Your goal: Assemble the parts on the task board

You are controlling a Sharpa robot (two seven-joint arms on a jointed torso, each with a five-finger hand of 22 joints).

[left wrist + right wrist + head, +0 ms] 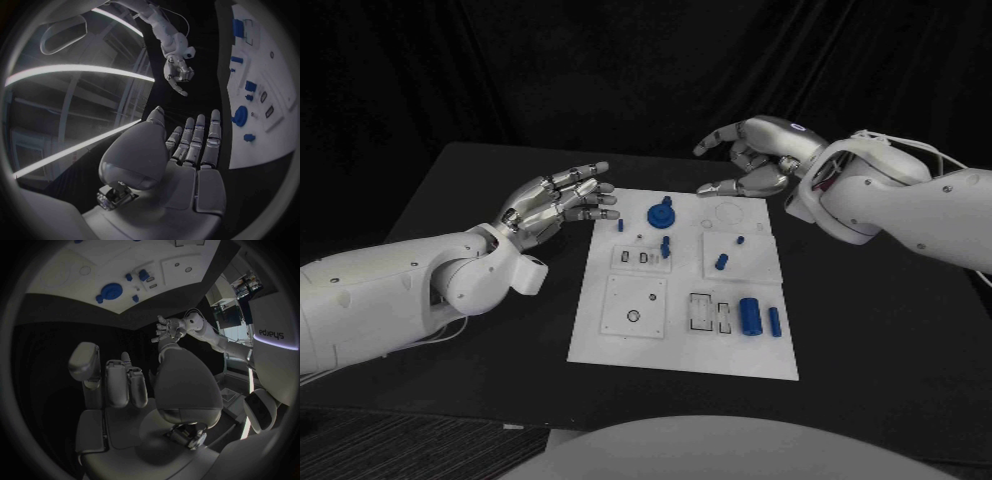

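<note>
Left hand [561, 207]: fingers spread, holding nothing, hovering just off the far-left corner of the white rectangular task board [685, 350]. Right hand [750, 158]: fingers curled, holding nothing, over the board's far edge. The blue round knobbed part [661, 212] stands on the board between them, slightly nearer the left hand; no clear long axis.

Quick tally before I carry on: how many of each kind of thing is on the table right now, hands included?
Blue parts: 7 that I can make out
White task board: 1
Hands: 2, left hand and right hand
Total: 10
</note>
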